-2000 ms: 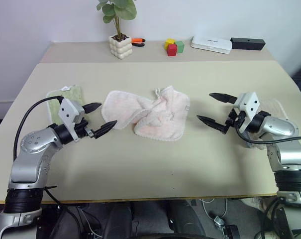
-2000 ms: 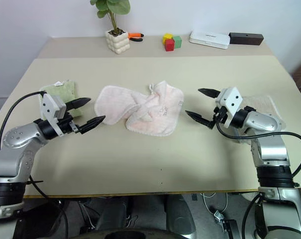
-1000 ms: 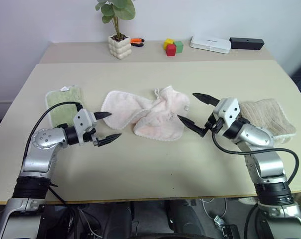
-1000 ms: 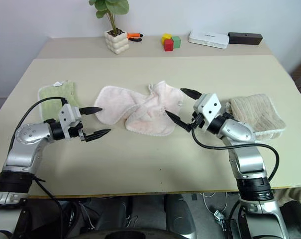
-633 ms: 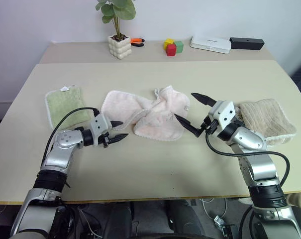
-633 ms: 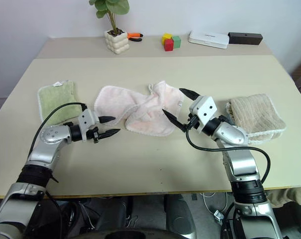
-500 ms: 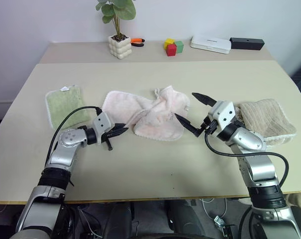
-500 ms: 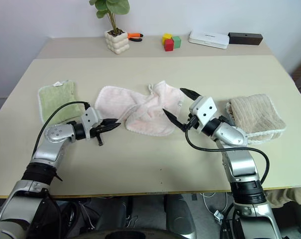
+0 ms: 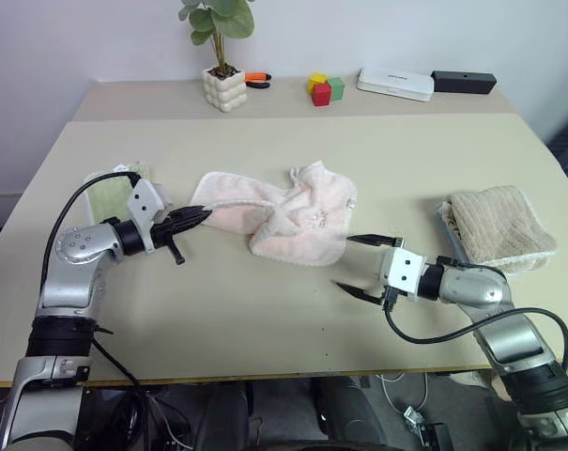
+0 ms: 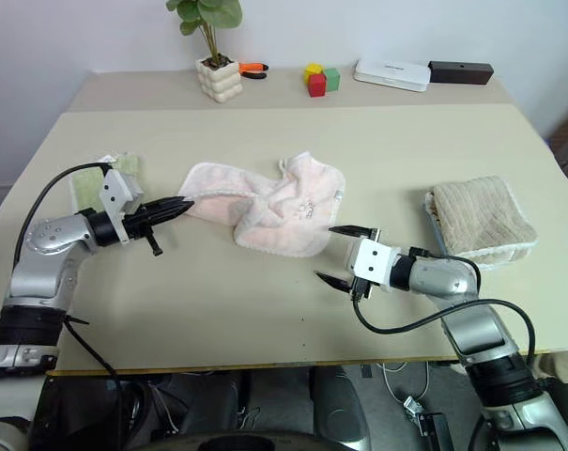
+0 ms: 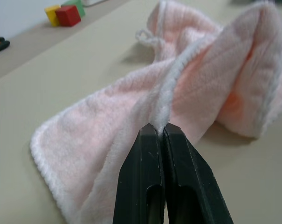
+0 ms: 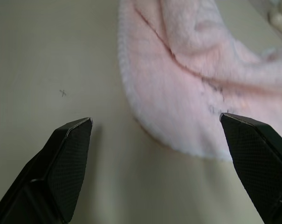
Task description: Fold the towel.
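Observation:
The pale pink towel (image 9: 284,211) lies crumpled at the middle of the table, its white loop tag at the far side. My left gripper (image 9: 201,216) is shut on the white hem at the towel's left end, and the left wrist view shows the hem pinched between the black fingers (image 11: 147,177). My right gripper (image 9: 345,263) stands open just off the towel's near right edge, close above the table. The right wrist view has its fingertips (image 12: 71,144) spread wide, with the towel's rounded edge (image 12: 178,102) ahead of them and nothing between them.
A green towel (image 9: 103,188) lies behind my left arm. A beige ribbed towel (image 9: 498,224) sits at the right. Along the back are a potted plant (image 9: 227,86), coloured blocks (image 9: 325,89), a white box (image 9: 398,84) and a black box (image 9: 464,82).
My left gripper closed on the towel's left hem and drew it up and leftward. My right gripper, still open, dropped and pulled back towards the table's front, to just off the towel's near right edge.

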